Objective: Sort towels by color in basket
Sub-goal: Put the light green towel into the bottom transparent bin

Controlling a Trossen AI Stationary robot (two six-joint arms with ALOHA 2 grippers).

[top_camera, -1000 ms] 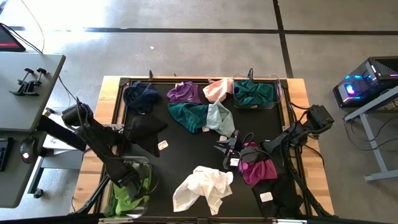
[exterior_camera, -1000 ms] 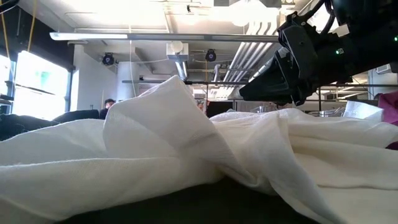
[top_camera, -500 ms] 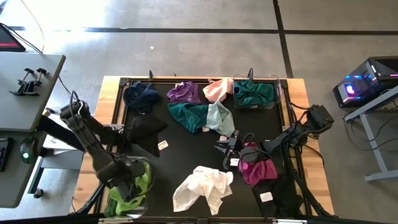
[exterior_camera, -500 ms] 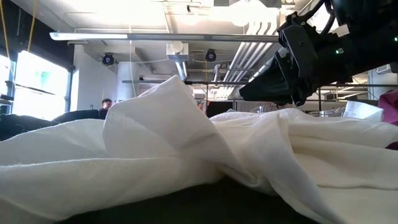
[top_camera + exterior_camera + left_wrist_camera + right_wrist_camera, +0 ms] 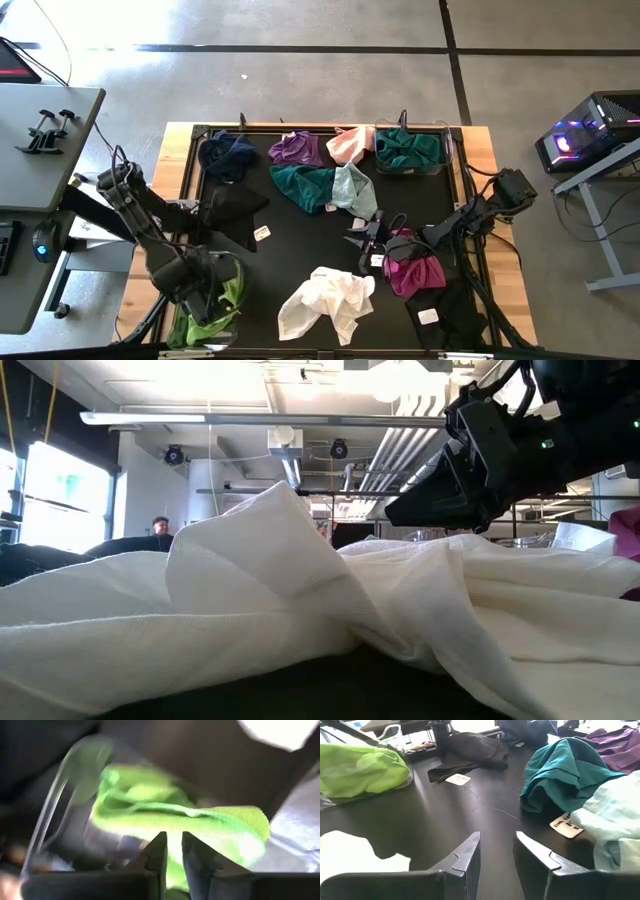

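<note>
This is a robotics lab or workshop in an industrial hall. The concrete floor carries dark taped lines; overhead run bare pipes and ducting. A desktop computer glows beside the wooden-edged table, and clamps sit on a grey workbench.

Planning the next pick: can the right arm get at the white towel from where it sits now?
Probably yes. The right gripper hovers open just beyond the white towel, with only bare black mat between them and nothing lying on the towel.
</note>
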